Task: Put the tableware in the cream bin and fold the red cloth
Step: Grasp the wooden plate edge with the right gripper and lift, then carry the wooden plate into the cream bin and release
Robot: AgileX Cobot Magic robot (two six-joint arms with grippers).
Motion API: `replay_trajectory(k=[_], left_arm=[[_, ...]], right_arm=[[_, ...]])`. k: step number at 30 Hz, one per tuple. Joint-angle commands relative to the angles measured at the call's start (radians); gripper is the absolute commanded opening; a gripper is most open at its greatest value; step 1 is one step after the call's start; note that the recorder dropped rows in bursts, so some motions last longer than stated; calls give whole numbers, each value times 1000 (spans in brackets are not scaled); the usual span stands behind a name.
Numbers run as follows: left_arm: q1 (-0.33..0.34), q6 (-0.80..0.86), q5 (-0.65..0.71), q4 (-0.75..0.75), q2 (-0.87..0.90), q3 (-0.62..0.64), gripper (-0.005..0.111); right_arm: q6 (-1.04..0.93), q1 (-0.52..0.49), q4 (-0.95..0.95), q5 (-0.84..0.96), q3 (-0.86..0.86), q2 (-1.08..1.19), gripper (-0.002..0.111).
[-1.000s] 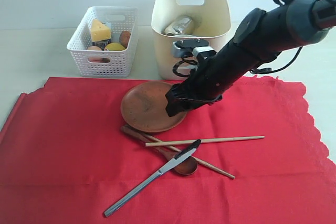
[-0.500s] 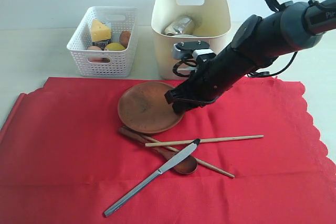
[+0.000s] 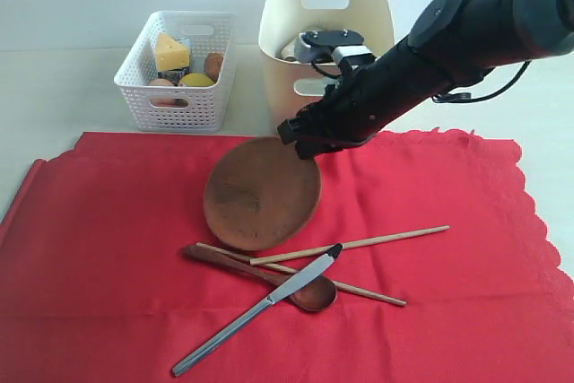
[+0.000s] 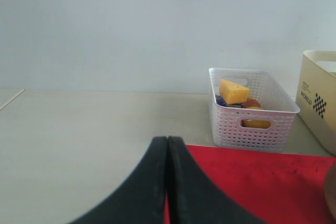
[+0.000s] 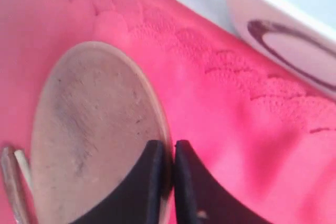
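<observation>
While right tool point(image 3: 298, 139) pinches brown plate point(image 3: 260, 195) rim, plate tilted, left tool point(image 4: 167, 145) closed empty, red cloth point(image 3: 466, 266) open rightward.

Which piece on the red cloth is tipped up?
The round brown plate, rim pinched by the right hand; metal table knife, brown wooden spoon, thin wooden chopsticks lie flat.

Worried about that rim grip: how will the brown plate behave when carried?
The plate, tilted from one rim pinch in the right hand, shows no sag, so probably rigid. That narrow pinch may let the wide disc swing or slip.
</observation>
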Motion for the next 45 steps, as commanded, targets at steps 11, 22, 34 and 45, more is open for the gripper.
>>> replay_trajectory(k=[11, 22, 34, 45], left_arm=[[2, -1, -5, -1, -6, 1, 1], [2, -3, -5, -1, -6, 1, 1], [2, -3, -5, -1, -6, 1, 1], [2, -1, -5, -1, -6, 1, 1]], right_arm=[[-15, -10, 66, 69, -95, -131, 0], [-4, -127, 89, 126, -306, -131, 0], [124, -241, 109, -202, -358, 18, 0], [116, -211, 93, -219, -358, 61, 2]])
